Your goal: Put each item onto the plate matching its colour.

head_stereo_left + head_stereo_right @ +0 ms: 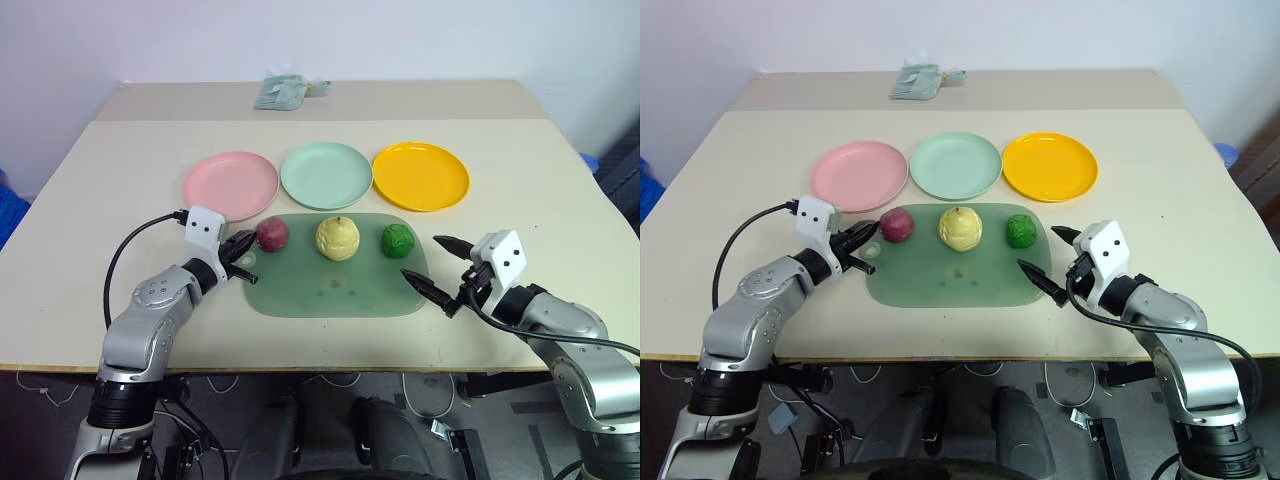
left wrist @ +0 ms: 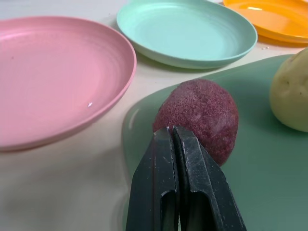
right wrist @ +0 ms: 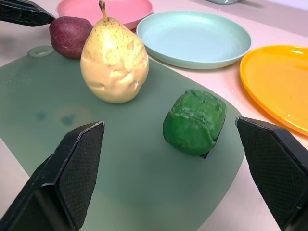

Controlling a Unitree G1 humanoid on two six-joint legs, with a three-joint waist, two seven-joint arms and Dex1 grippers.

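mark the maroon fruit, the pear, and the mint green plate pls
maroon fruit (image 2: pixel 199 115), left wrist view, middle of its rough top face
pear (image 3: pixel 113 62), right wrist view, middle of its yellow body
mint green plate (image 1: pixel 326 175), left eye view, bare centre of the dish

Three plates, pink (image 1: pixel 230 185), mint (image 1: pixel 326 175) and orange (image 1: pixel 421 176), are sitting bare in a row behind the green board (image 1: pixel 335 290). The maroon fruit (image 1: pixel 273 234), pear (image 1: pixel 337 238) and green fruit (image 1: pixel 398 240) are lining the board's far edge with gaps between; its near half is lying open.
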